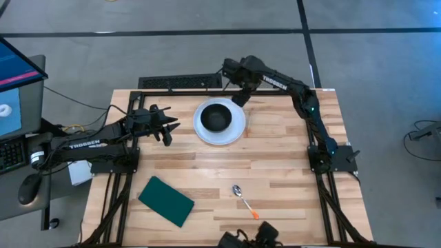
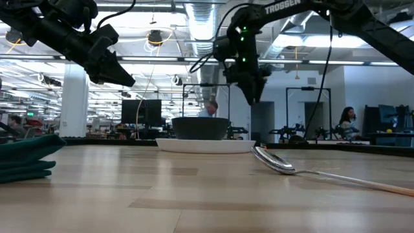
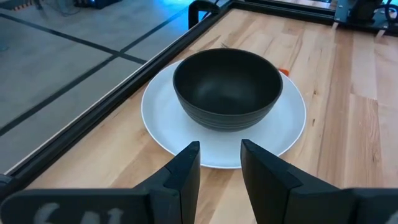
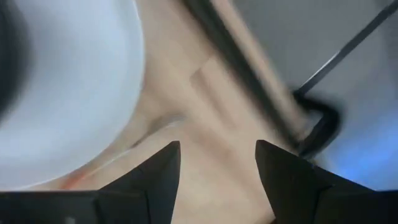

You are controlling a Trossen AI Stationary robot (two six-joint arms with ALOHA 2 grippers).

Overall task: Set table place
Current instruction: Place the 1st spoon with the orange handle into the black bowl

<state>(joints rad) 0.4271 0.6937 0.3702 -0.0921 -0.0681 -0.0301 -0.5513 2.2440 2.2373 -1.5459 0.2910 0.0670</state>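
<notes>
A round white plate (image 1: 238, 127) lies on the wooden table (image 1: 289, 151) near its far edge, and a small black bowl (image 1: 218, 117) stands on it. My left gripper (image 1: 167, 132) hovers open to the plate's left, above the table, pointing at the bowl (image 3: 227, 87); its fingers (image 3: 186, 168) hold nothing. My right gripper (image 1: 241, 98) hangs open above the plate's far right rim (image 4: 93, 93), pointing steeply down, with nothing between its fingers (image 4: 165, 165). In the low view both grippers (image 2: 119, 74) (image 2: 253, 90) are well above the table.
A metal spoon (image 1: 239, 191) with an orange handle end lies near the front middle. A dark green pad (image 1: 165, 200) lies at the front left. A small orange bit (image 3: 283, 71) shows by the plate's rim. A black frame (image 1: 180, 82) borders the far edge.
</notes>
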